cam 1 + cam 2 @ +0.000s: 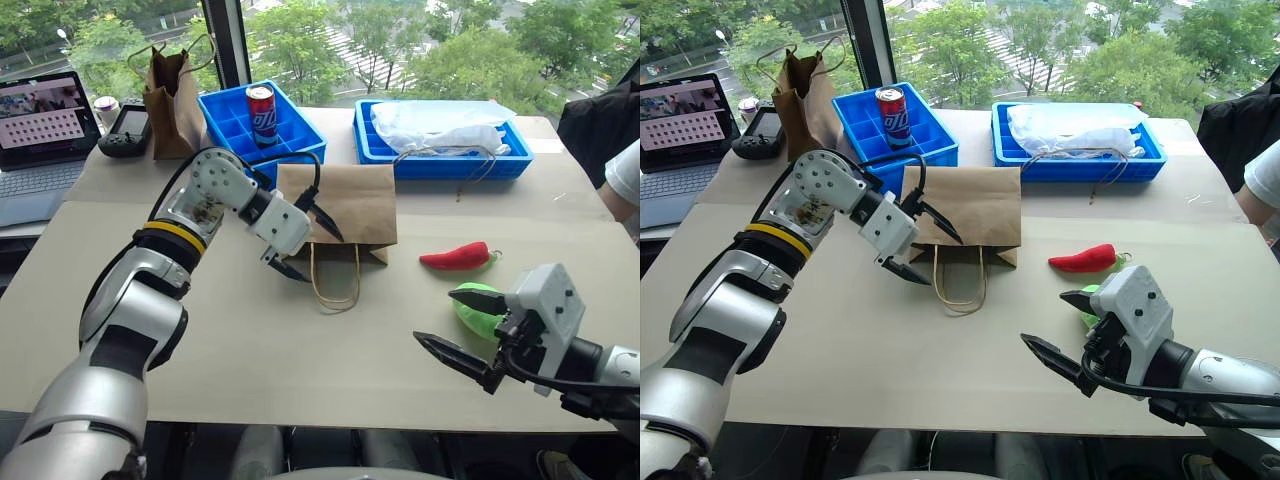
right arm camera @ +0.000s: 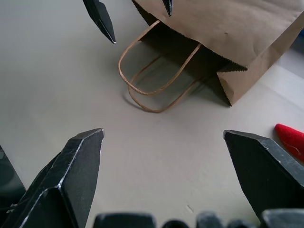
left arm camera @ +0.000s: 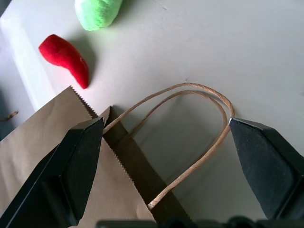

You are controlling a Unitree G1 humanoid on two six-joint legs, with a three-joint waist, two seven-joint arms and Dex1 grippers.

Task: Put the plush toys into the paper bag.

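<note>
The light-brown paper bag (image 1: 345, 200) lies flat on the table with its mouth and cord handles (image 1: 335, 285) toward me. My left gripper (image 1: 316, 252) hangs open just over the left corner of the bag's mouth, one finger above the paper and one beside the handles, holding nothing. The left wrist view shows the bag's mouth (image 3: 123, 156) slightly parted between the fingers. The red chili plush (image 1: 456, 257) lies to the right of the bag. The lime-green plush (image 1: 482, 308) lies nearer me, just behind my open, empty right gripper (image 1: 438, 318).
A darker, taller brown bag (image 1: 172, 95) stands at the back left beside a black device (image 1: 125, 133) and a laptop (image 1: 40, 130). Behind the bag are a blue crate (image 1: 225, 125) with a can (image 1: 261, 110) and a blue tray (image 1: 450, 160) holding white plastic. A person's sleeve (image 1: 625, 180) is at the right edge.
</note>
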